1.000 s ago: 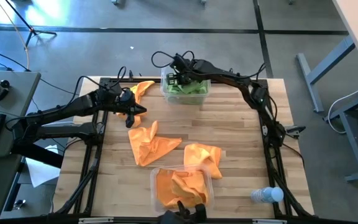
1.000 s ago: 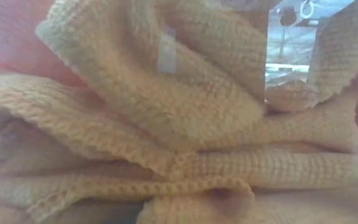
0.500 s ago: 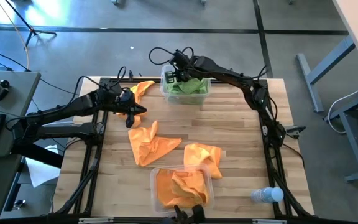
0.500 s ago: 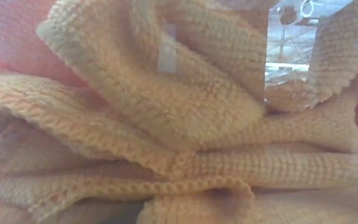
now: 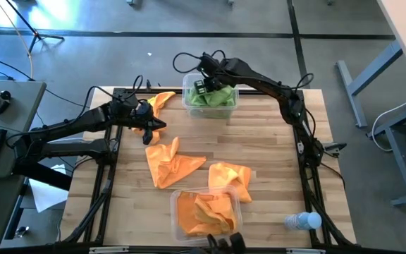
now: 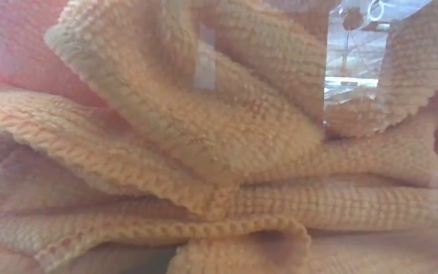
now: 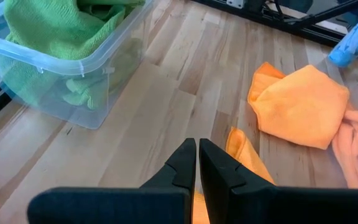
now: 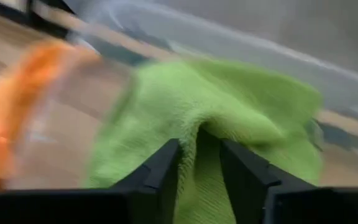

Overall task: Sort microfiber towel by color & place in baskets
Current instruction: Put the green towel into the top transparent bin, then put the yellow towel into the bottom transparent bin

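The step in hand is judged to be the dropping of a green towel into the far basket, which stands at the far edge of the surface and already holds green cloth. The right gripper is seen above that basket; in its wrist view its fingers are parted a little, with a fold of green cloth between them, and whether the cloth is gripped or just let go cannot be told. The left gripper is held over the surface near the far left corner, its fingers pressed together on nothing, just above an orange towel spread at the middle of the surface. Another orange towel lies at the far left, just beside the green basket, and a third lies near the middle, touching the near basket, which holds crumpled orange cloth. A clear bottle lies at the near right corner. No green towel is seen loose on the surface, so the green sorting appears done once this cloth is released. The next move is judged to call for the right fingers to be opened fully and lifted clear of the basket, and for an orange towel to be pinched and carried to the near basket.
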